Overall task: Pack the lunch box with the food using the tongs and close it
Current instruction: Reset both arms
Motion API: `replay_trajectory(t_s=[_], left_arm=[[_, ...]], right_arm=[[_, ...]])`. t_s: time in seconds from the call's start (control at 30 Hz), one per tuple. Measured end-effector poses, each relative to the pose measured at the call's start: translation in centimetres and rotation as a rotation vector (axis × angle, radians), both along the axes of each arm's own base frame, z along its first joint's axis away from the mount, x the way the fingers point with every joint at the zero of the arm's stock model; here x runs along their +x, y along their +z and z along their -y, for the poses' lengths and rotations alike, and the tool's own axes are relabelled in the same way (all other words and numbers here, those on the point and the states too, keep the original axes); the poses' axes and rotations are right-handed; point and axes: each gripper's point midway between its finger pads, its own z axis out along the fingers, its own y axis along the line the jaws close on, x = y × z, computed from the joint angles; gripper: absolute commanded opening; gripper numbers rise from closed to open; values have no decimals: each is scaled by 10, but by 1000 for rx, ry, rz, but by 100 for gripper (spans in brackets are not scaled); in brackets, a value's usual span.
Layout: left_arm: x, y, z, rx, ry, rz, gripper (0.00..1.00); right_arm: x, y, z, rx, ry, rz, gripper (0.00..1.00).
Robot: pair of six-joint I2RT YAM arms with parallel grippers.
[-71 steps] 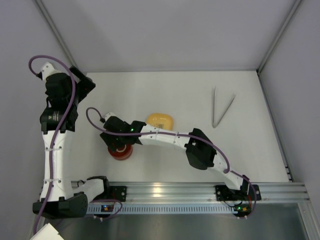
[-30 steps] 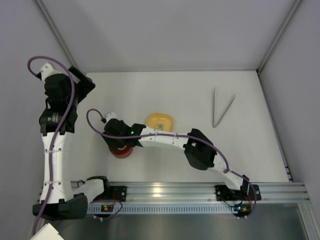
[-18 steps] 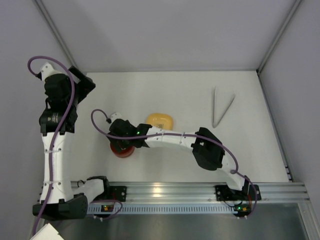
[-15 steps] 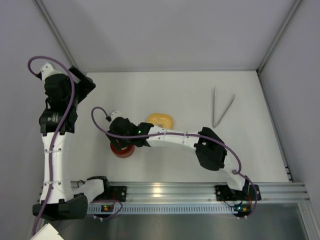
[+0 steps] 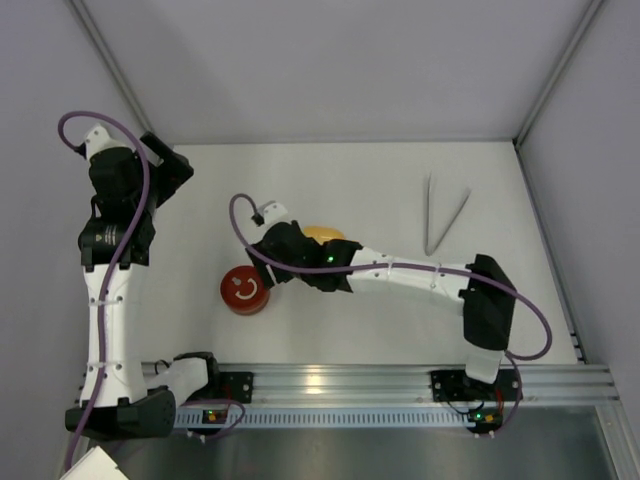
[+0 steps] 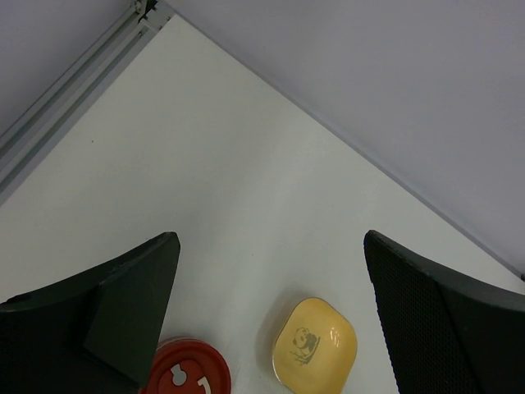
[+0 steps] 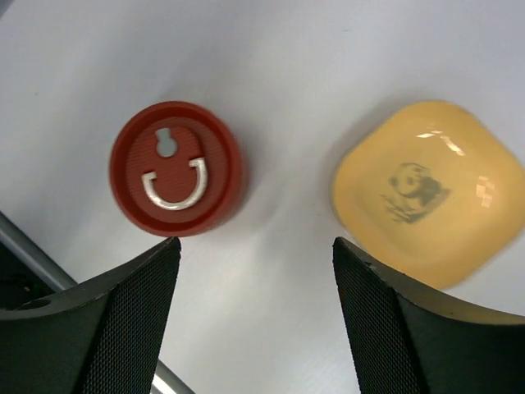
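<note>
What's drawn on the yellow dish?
A small dark panda-like figure on the dish, clearest in the right wrist view.

The yellow dish is glossy; the red disc, finely ribbed matt plastic; the counter, smooth matt white; the tongs, bare silvery metal.

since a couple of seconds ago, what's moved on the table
The right fingers swung right, off the red disc, which now lies uncovered. They are open and hold nothing, over the gap between the disc and the yellow dish. The disc has shifted slightly; the dish, the tongs and the left arm stayed put.
</note>
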Motion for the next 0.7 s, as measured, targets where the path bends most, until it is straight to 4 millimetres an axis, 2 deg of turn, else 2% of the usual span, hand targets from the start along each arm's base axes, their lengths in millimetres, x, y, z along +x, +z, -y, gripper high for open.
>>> replay_trajectory(t_s=[0.1, 0.23, 0.3, 0.37, 0.4, 0.47, 0.57, 0.7], left_arm=[[2, -2, 5, -2, -29, -5, 99], [6, -6, 11, -9, -71, -17, 99], [9, -10, 15, -14, -92, -26, 99], [11, -15, 18, -18, -110, -36, 99], [11, -17, 19, -18, -116, -41, 99], [13, -20, 22, -20, -134, -49, 99], [14, -24, 26, -24, -162, -54, 99], [16, -29, 32, -32, -194, -64, 99]], right_arm=[[19, 27, 50, 39, -95, 34, 77], [68, 91, 152, 157, -348, 130, 89], [87, 128, 215, 224, -513, 209, 98], [88, 160, 266, 281, -644, 287, 100], [83, 170, 284, 300, -685, 317, 99], [71, 184, 311, 334, -743, 363, 100], [57, 185, 340, 332, -813, 390, 100], [53, 171, 355, 271, -863, 380, 99]])
